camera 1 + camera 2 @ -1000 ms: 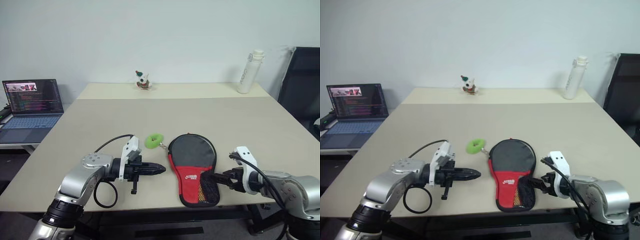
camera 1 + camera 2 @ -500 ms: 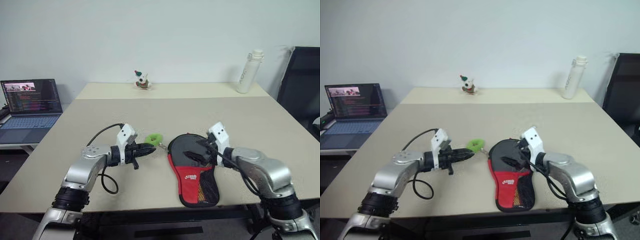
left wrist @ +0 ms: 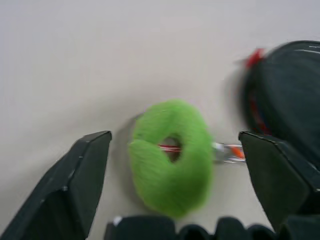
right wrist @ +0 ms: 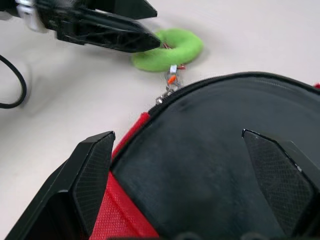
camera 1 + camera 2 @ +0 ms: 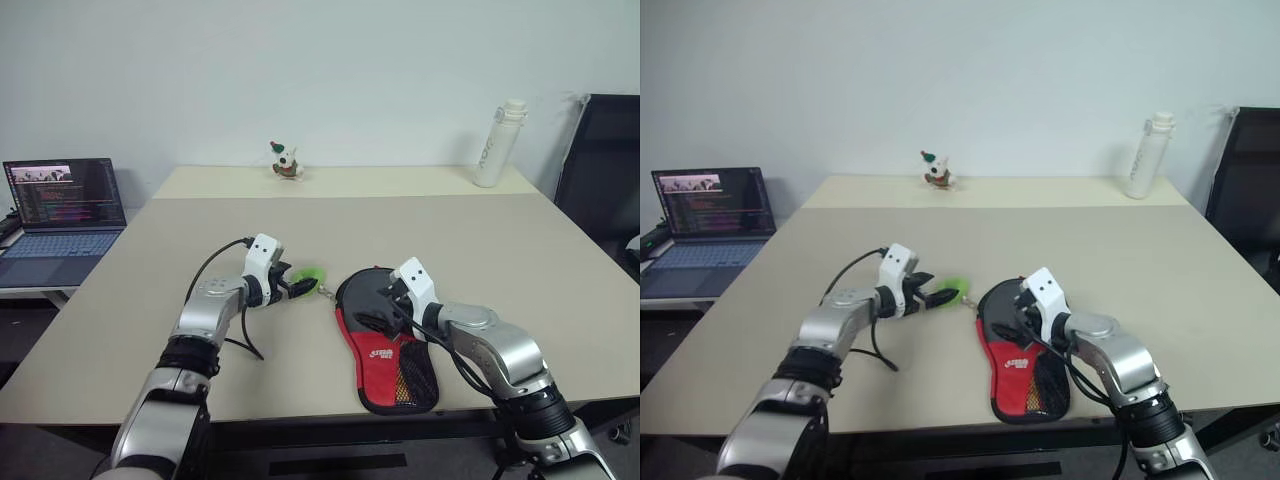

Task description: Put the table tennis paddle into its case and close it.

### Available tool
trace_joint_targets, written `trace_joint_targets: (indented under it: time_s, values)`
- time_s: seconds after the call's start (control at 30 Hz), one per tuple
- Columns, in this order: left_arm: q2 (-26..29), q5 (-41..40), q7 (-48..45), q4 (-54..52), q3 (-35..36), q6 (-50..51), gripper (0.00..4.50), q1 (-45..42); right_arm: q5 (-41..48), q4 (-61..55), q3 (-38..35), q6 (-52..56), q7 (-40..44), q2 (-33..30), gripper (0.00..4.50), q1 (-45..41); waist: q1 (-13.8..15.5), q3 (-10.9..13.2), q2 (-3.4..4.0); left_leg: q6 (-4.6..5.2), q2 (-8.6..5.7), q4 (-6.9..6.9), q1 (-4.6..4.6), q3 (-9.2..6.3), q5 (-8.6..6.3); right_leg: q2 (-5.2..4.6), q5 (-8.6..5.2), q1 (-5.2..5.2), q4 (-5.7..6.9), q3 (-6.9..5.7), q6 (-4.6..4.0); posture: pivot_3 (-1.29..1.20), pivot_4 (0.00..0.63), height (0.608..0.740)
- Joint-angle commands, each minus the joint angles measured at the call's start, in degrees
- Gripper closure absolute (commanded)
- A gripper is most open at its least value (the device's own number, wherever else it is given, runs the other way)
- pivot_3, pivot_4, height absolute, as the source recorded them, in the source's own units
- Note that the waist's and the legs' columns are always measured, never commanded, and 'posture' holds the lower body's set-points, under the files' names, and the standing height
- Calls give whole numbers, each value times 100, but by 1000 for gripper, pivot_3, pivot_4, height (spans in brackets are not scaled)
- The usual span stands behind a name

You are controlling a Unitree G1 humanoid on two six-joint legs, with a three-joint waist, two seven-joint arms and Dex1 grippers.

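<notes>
I see a white logo on the case (image 5: 388, 352) — too small for me to read.

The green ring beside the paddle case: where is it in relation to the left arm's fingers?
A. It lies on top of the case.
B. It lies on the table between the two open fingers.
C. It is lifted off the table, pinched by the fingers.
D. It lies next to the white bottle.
B: the green ring lies flat on the table between the spread fingers of the left arm.

black-and-red case (image 5: 385, 335), green charm (image 3: 170, 156), white bottle (image 5: 497, 143)
</notes>
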Motion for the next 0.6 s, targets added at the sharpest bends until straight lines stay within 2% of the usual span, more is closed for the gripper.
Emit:
trace_joint_targets:
  time_s: [0.03, 0.27, 0.3, 0.37, 0.6]
  values:
    - [-86, 102, 1, 625, 126, -239, 16, -330, -63, -176, -43, -50, -117, 38, 0, 44, 0, 0, 0, 0, 0, 0, 0, -1, 0, 0, 0, 0, 0, -2, 0, 0, 150, 740]
    - [-258, 317, -361, 1283, -40, -345, 16, -439, -218, -126, -12, -121, -283, 54, 0, 34, 5, -1, -1, -1, -1, 2, 3, -2, 0, 0, 0, 3, 6, -2, 0, 0, 150, 740]
    - [-270, 336, -368, 1292, -37, -356, 182, -425, -249, -112, -12, -151, -290, 59, 0, 33, 5, -1, -1, -1, -2, 2, 3, -2, 0, 0, 0, 3, 6, -2, 0, 0, 150, 740]
    - [-287, 347, -381, 1289, -9, -357, 588, -399, -303, -86, -11, -215, -305, 77, 0, 34, 5, -1, -1, -1, -2, 2, 3, -2, 0, -1, 0, 3, 6, -2, 0, 0, 150, 740]
    - [-334, 312, -444, 973, 101, -182, 3093, -227, -352, 45, -20, -280, -323, 192, 0, -71, 6, -1, -1, -1, -2, 2, 3, -2, 0, -2, 0, 4, 6, -2, 0, 0, 150, 740]
